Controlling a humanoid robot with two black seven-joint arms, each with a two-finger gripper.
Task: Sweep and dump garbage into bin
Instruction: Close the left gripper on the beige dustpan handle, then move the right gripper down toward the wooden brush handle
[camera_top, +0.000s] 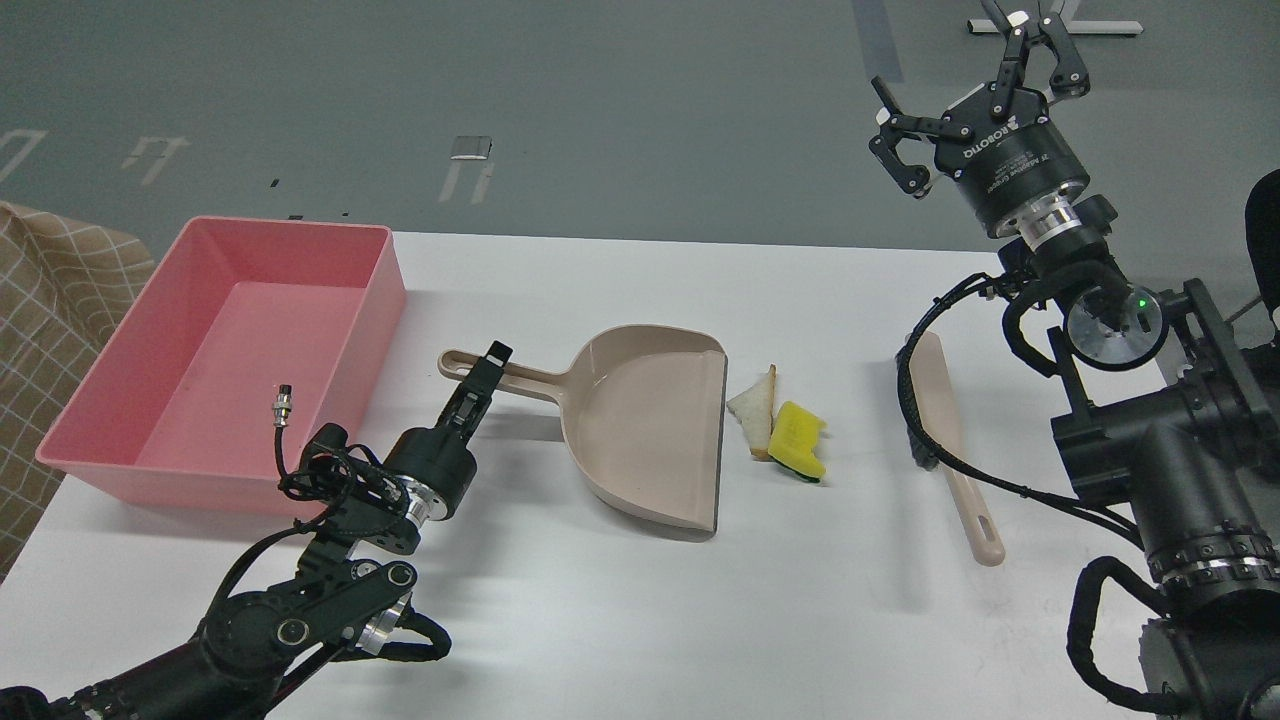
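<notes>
On the far left of a white table (640, 620) sits a shallow pink bin (120, 462), its long side running away from the viewer. Just right of the bin, the left gripper (489, 368) reaches in from the near left corner and sits over the handle of a beige dustpan (645, 425). Seen edge-on, its fingers cannot be told apart, so I cannot tell whether it grips the handle. The dustpan lies flat at the table's middle, handle pointing left, open mouth facing right. Just right of that mouth lie the two bits of garbage, touching each other: a white bread slice (755, 407) with tan crust, and a yellow sponge (797, 438) with a dark green underside. Further right, well apart from them, a beige brush (955, 450) lies with its handle pointing toward the viewer, partly hidden by black cable. At the far right, the right gripper (975, 85) is raised above the table's far edge, fingers spread wide, holding nothing.
</notes>
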